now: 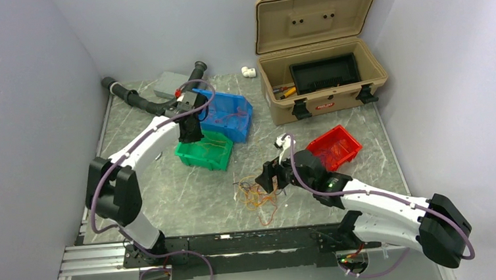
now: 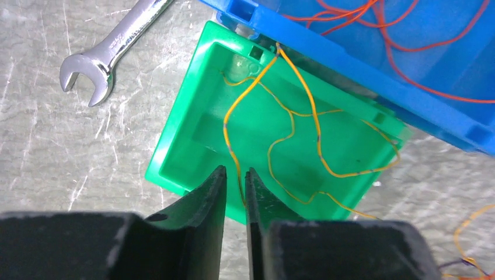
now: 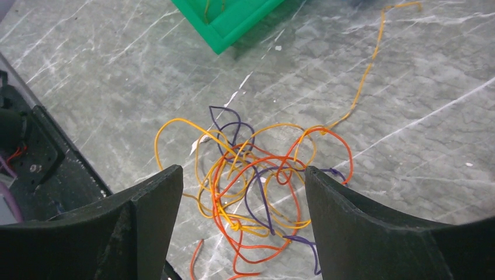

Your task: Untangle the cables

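While the left gripper (image 2: 236,172) hangs over the green bin (image 2: 187,140), its two fingers stand just a little apart. A thin yellow wire (image 2: 316,119) runs down into the small gap between them. The wire is thinner than the gap, so it looks loose there and not pinched. The rest of that yellow wire lies in loops inside the green bin, and one end reaches the far rim by the blue bin (image 2: 373,81). The blue bin sits just behind the green one and has orange wires (image 2: 408,44) in it. A silver wrench (image 2: 108,52) lies on the table (image 2: 52,151) near a corner of the green bin.

The right gripper (image 3: 242,175) is wide open. Its two fingers stand one on each side of the cables (image 3: 257,198), above them, and hold nothing. The cables are a messy heap of yellow, orange and purple wires, all looped through each other. They lie on the table near its front edge, between the two arms, close to the green bin but not touching it. One long yellow-orange wire (image 3: 368,70) goes out from the heap across the table. The red bin (image 1: 323,139) sits just behind the right gripper, and the tan box (image 1: 325,105) stands open at the back of the table.
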Controlling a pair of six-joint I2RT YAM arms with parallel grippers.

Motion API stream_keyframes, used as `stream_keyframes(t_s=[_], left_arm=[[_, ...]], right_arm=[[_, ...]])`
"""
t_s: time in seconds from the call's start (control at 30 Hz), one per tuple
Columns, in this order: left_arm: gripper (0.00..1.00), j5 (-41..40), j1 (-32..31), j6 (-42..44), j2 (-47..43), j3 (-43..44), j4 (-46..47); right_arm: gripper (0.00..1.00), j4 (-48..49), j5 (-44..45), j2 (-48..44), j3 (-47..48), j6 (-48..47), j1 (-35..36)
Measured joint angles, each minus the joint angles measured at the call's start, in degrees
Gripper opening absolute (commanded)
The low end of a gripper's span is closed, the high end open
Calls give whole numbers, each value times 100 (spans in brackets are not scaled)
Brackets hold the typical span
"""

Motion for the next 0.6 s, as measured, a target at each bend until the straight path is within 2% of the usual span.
stream_keyframes(t_s=[0.07, 0.37, 0.43, 0.6], left_arm=[[30, 48, -2, 48, -177, 0, 17], [29, 166, -4, 157, -422, -129, 50], [24, 186, -4, 170, -422, -153, 46], [0, 236, -4, 243, -422, -166, 136]], right_arm=[[77, 4, -127, 11, 0, 4, -7], [77, 9, -553, 11, 2, 2, -15], [77, 7, -605, 11, 11, 2, -15], [75, 15, -614, 297, 365, -61, -15]])
